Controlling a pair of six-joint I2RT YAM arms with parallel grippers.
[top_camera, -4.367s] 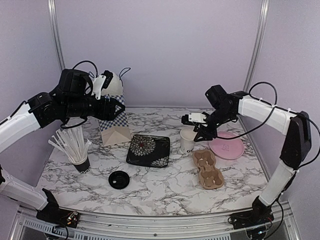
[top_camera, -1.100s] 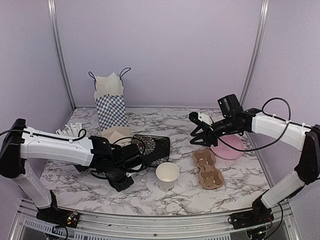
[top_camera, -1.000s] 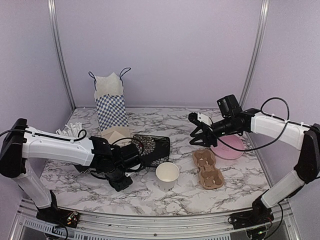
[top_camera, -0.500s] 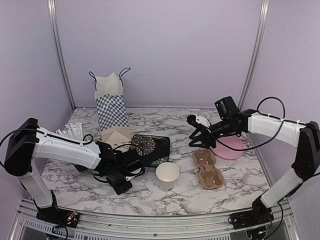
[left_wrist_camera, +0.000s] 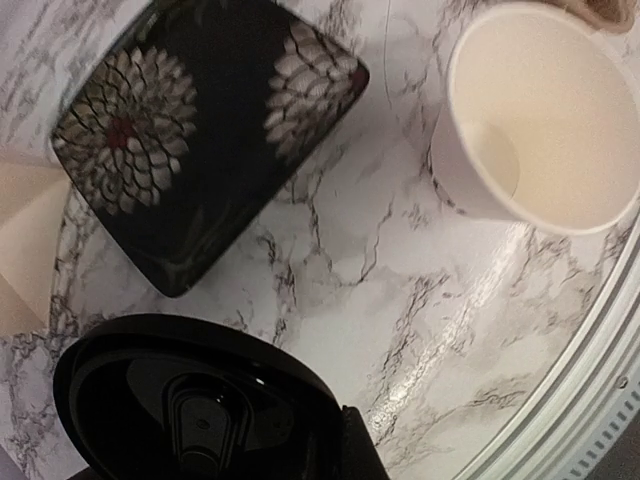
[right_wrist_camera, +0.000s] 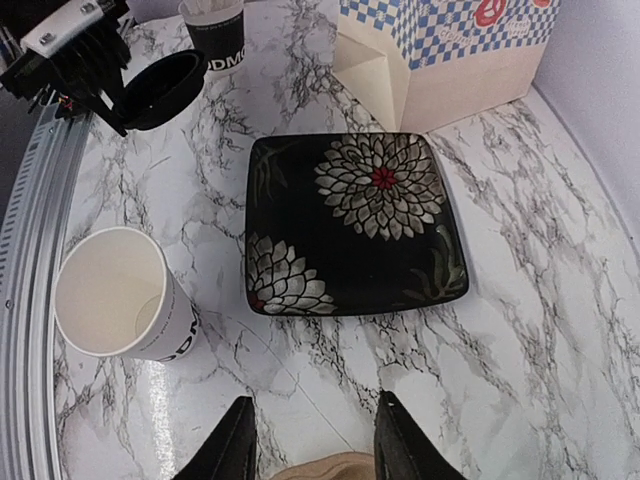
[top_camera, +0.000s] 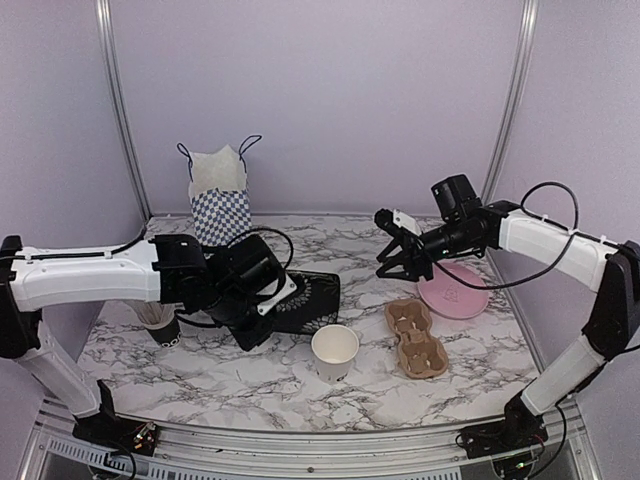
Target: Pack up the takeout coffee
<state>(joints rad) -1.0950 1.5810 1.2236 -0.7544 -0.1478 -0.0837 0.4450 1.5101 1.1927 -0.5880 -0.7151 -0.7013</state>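
The takeout coffee's white paper cup (top_camera: 335, 352) stands open-topped and upright on the marble, its black lettering showing in the right wrist view (right_wrist_camera: 120, 295). Its round black lid (left_wrist_camera: 190, 400) is off the cup, raised above the table with my left gripper (top_camera: 248, 322) shut on it, left of the cup and in front of the black plate. The lid (right_wrist_camera: 165, 90) also shows in the right wrist view, held at its edge. My right gripper (right_wrist_camera: 315, 440) hovers open and empty above the table, behind the cardboard carrier, well right of the cup.
A square black floral plate (top_camera: 305, 298) lies behind the cup. A cardboard cup carrier (top_camera: 415, 338) and a pink plate (top_camera: 452, 292) are on the right. A checkered bag (top_camera: 220, 205) stands at the back left, and a black cup of straws (top_camera: 160, 322) at the left.
My left gripper has come down and forward, shut on the black lid and lifted it off the table. The right gripper has drifted slightly back and higher.
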